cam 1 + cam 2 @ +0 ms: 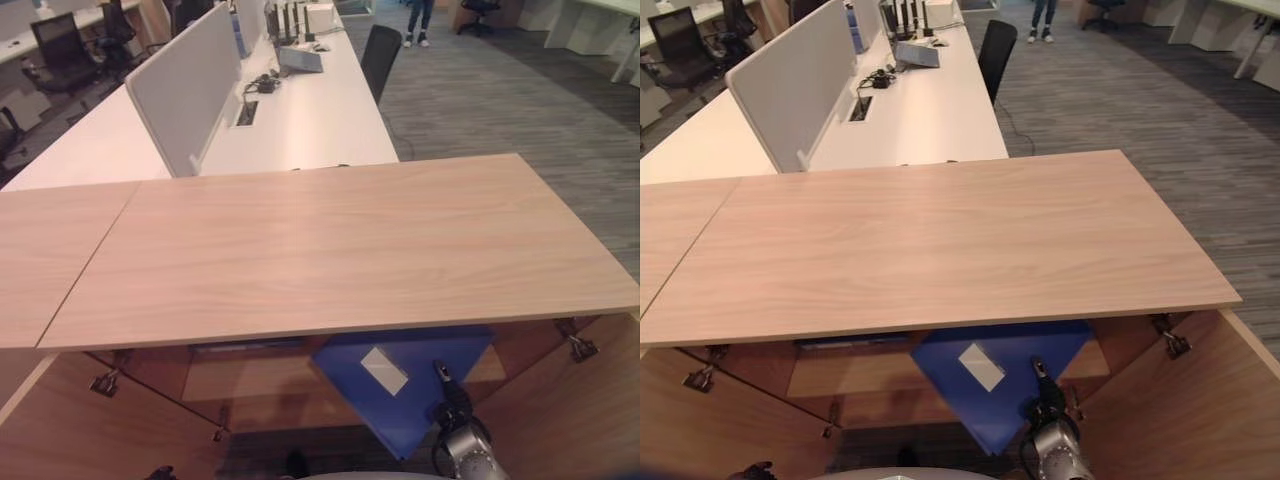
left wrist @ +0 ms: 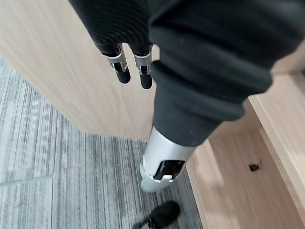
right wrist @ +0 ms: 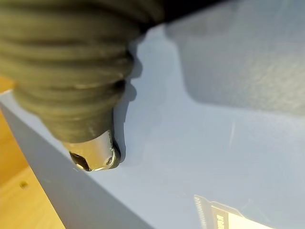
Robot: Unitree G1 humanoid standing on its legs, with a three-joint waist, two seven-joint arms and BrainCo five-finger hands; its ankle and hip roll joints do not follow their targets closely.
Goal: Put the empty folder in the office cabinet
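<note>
A: Progress?

B: Part way, by my reading. Blue folder (image 1: 400, 385) sits tilted in the cabinet (image 1: 545, 420) opening, under the wooden top (image 1: 330, 240), far corner already inside above the shelf (image 1: 250, 375), near corner sticking out. Still to push in and let go.

A: Hands?

B: Right hand (image 3: 93, 155) lies against the folder; whether it grips, I cannot tell. Left hand (image 2: 133, 71) hangs by the left cabinet door (image 2: 71, 71), fingers straight, carrying nothing.

A: Writing?

B: White label (image 1: 384, 369) on the folder cover; print too small to make out.

The folder (image 1: 405, 385) lay tilted inside the open cabinet (image 1: 300, 250) under its top, between the two doors, with the desk (image 1: 300, 110) behind the cabinet.
</note>
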